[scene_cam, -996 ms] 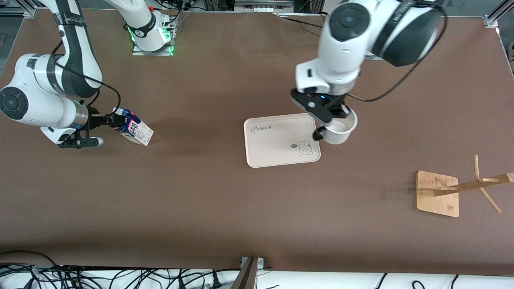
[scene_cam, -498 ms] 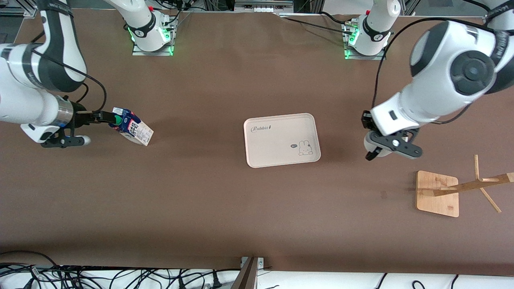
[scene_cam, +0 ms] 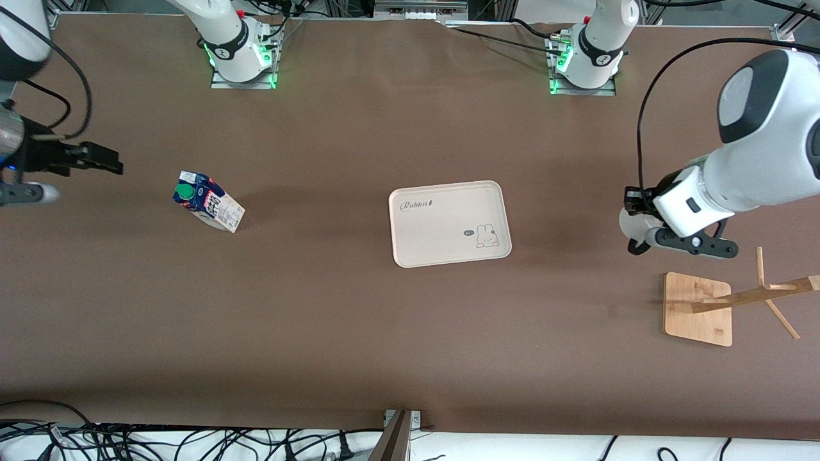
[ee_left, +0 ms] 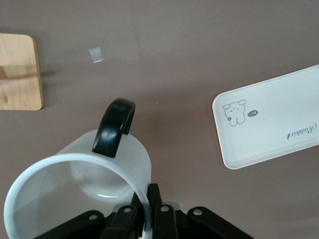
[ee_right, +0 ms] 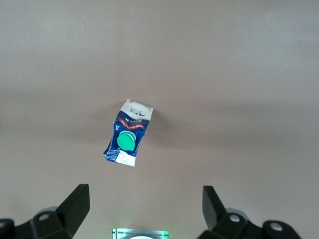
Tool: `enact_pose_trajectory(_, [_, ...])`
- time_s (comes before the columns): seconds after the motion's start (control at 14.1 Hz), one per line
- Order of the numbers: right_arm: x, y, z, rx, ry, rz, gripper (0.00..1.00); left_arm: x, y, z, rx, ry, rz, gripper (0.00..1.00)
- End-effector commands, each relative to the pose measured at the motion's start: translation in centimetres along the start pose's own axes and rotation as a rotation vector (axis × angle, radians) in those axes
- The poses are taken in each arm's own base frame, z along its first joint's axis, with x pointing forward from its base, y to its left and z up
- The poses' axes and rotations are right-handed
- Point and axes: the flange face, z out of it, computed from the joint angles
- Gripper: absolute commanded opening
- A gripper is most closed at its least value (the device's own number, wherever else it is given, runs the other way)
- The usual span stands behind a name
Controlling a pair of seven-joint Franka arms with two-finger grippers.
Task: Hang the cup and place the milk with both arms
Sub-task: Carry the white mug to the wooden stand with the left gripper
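Observation:
The cup (scene_cam: 631, 225), a white mug with a black loop handle (ee_left: 114, 127), hangs in my left gripper (scene_cam: 633, 202), which is shut on its rim (ee_left: 148, 191). It is in the air between the tray and the wooden rack (scene_cam: 698, 307). The smiley face is hidden. The milk (scene_cam: 208, 208), a blue and white carton with a green cap, stands on the table toward the right arm's end. It also shows in the right wrist view (ee_right: 127, 139). My right gripper (scene_cam: 102, 160) is open and empty (ee_right: 144, 199), apart from the carton, near the table's end.
A pale tray (scene_cam: 448, 221) with a rabbit drawing lies mid-table, also in the left wrist view (ee_left: 269, 119). The rack's bamboo base (ee_left: 17, 72) and slanted pegs (scene_cam: 769, 291) stand toward the left arm's end. Cables run along the near table edge.
The left gripper carried the cup from beside the tray toward the rack. The right gripper drew back from the carton's top toward the table's end; the carton stayed put.

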Motion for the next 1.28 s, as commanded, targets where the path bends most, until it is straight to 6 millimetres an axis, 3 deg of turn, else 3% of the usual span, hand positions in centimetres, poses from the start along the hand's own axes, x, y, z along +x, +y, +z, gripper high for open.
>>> enact_pose_trajectory(0.0, [-1.6, 0.5, -3.0, -0.023, 0.029, 0.015, 1.0, -0.1, -5.9, -1.6, -0.039, 0.01, -0.093, 0.0])
enact_pose_trajectory(0.14, [-2.7, 1.2, -3.9, -0.013, 0.035, 0.024, 1.0, -0.1, -7.0, -1.6, -0.05, 0.013, -0.11, 0.0])
enact_pose_trajectory(0.28, [-3.7, 1.6, -3.0, -0.007, -0.057, 0.036, 1.0, 0.8, -7.5, -1.9, -0.064, 0.033, -0.112, 0.0])
enact_pose_trajectory(0.43, [-3.3, 2.8, -3.1, 0.003, -0.018, 0.053, 1.0, 2.2, -8.9, -2.6, -0.088, 0.061, -0.123, 0.0])
enact_pose_trajectory(0.57, [-3.0, 3.1, -2.7, 0.004, -0.022, 0.044, 1.0, 2.4, -10.7, -2.7, -0.095, 0.071, -0.145, 0.0])
enact_pose_trajectory(0.78, [-2.2, 2.2, -3.4, -0.018, 0.043, 0.042, 1.0, 3.5, -12.5, -3.9, -0.117, 0.116, -0.154, 0.0])
enact_pose_trajectory(1.21, [-0.6, 0.0, -2.7, -0.018, 0.062, 0.01, 1.0, 3.0, -14.9, -4.8, -0.128, 0.118, -0.214, 0.0])
